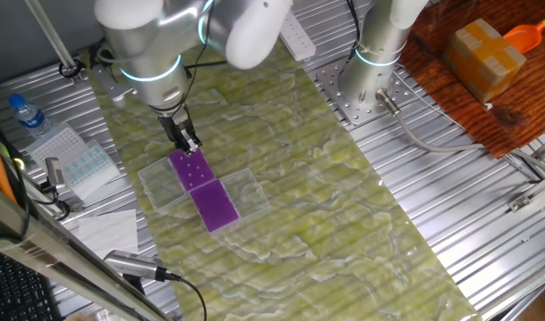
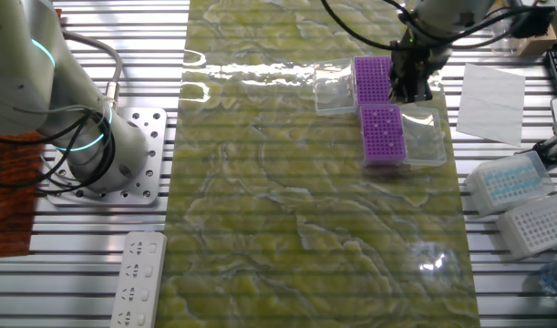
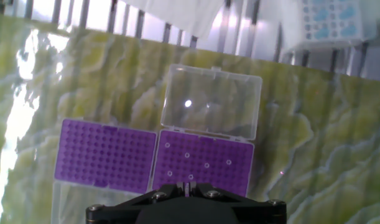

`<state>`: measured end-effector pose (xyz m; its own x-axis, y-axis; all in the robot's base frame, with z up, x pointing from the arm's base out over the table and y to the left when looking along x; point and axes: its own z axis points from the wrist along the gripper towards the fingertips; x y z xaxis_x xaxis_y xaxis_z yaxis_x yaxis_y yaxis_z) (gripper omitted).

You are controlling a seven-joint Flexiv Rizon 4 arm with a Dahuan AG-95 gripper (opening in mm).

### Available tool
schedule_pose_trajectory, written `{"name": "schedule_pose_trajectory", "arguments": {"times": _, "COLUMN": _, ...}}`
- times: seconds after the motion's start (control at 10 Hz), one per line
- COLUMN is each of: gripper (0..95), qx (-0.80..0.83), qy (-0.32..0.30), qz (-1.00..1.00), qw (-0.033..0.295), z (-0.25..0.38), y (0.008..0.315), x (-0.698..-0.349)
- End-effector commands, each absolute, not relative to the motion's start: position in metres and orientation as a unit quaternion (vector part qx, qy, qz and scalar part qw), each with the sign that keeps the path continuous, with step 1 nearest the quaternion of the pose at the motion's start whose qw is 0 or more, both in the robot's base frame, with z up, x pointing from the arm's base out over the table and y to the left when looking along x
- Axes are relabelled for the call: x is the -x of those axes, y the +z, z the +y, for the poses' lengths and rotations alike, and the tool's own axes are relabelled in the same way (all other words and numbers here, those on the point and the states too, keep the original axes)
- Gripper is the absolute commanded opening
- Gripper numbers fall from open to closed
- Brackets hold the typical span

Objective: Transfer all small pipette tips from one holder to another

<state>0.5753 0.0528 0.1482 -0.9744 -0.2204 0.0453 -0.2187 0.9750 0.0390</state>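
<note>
Two purple holders lie end to end on the green mat. The one under my hand [image 3: 203, 163] [image 1: 191, 168] [image 2: 384, 135] carries several small pipette tips [image 3: 186, 155], seen as pale rings. Its neighbour [image 3: 106, 155] [image 1: 217, 205] [image 2: 373, 80] shows only bare holes. My gripper [image 3: 187, 186] [image 1: 189, 145] [image 2: 411, 89] hovers over the near edge of the tip-bearing holder, just behind one tip [image 3: 191, 177]. Its fingers stand almost together. Only a thin pale sliver shows between them, and I cannot tell what it is.
A clear hinged lid [image 3: 211, 102] lies open beyond the tip-bearing holder, and another lid [image 1: 156, 183] lies beside the empty one. Spare tip boxes [image 2: 510, 178] and white paper [image 2: 490, 91] sit off the mat. A second arm's base [image 1: 370, 71] and a power strip [image 2: 137, 273] stand nearby.
</note>
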Motion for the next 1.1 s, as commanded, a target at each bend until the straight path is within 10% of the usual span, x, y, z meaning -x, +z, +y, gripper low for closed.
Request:
{"name": "schedule_pose_trajectory", "arguments": {"times": 0.1, "gripper": 0.0, "qx": -0.212, "qy": -0.027, "qz": -0.976, "qw": 0.038, "z": 0.053, "y": 0.149, "x": -0.575}}
{"name": "schedule_pose_trajectory", "arguments": {"times": 1.1, "gripper": 0.0, "qx": -0.141, "qy": -0.014, "qz": -0.99, "qw": 0.021, "z": 0.091, "y": 0.13, "x": -0.559}}
